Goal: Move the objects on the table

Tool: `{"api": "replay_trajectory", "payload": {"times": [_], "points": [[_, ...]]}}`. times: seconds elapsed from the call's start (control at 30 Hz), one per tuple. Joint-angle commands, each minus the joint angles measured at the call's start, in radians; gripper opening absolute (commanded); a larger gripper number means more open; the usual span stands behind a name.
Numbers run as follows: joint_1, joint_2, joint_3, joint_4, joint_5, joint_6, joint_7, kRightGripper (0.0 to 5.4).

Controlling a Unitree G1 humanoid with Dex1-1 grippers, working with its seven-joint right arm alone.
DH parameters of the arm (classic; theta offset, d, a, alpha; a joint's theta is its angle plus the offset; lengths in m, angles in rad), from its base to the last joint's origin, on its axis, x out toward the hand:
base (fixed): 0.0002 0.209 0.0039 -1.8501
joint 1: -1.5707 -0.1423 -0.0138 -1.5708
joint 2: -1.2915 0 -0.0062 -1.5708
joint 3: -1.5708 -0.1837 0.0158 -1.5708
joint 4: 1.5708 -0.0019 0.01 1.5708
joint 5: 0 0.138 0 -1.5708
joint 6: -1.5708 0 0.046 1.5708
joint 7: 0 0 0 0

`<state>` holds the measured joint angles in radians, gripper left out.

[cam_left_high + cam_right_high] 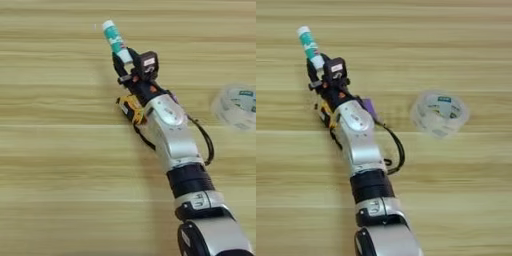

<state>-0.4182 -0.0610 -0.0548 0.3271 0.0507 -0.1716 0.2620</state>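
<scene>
1. Running across both views, the bench point(50, 150) is a wide light-tan wooden surface with lengthwise grain streaks and darker plank lines.
2. Furthest left among the small items stands out the white tube point(113, 36), a slim cylinder with a white cap end pointing up and left and a teal label around its body; the print on the label is too small to read. Its lower end sits between the black fingers point(120, 64) of the right gripper point(124, 62), which appear closed around the tube, and it is lifted off the bench.
3. Just below and beside the wrist lies the tape measure point(131, 108), a chunky yellow-and-black case, partly hidden under the arm. A thin black wrist cord point(146, 140) trails from it down along the left side of the forearm.
4. The forearm point(172, 132) is smooth silver metal with a rounded casing, joined lower down by a black ribbed collar and another silver section at the bottom edge. A black cable loops out on its right side. A small black box on the gripper carries a pale sticker that cannot be read.
5. Well to the right, apart from the arm, rests a roll of clear tape point(439, 113), a glossy transparent ring with a teal-and-white label in its core; the lettering is illegible.
</scene>
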Motion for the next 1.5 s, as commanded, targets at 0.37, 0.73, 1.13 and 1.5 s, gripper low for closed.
{"api": "replay_trajectory", "payload": {"times": [0.37, 0.73, 1.13, 1.5], "points": [[0.009, -0.235, -0.243, 0.064, 0.037, -0.047, -0.108, 1.71], [-0.049, -0.277, -0.248, 0.336, 0.033, -0.077, -0.107, 1.71], [-0.073, -0.293, -0.217, 0.449, 0.023, -0.102, -0.072, 1.71], [-0.096, -0.303, -0.205, 0.547, 0.015, -0.092, -0.069, 1.71]]}}
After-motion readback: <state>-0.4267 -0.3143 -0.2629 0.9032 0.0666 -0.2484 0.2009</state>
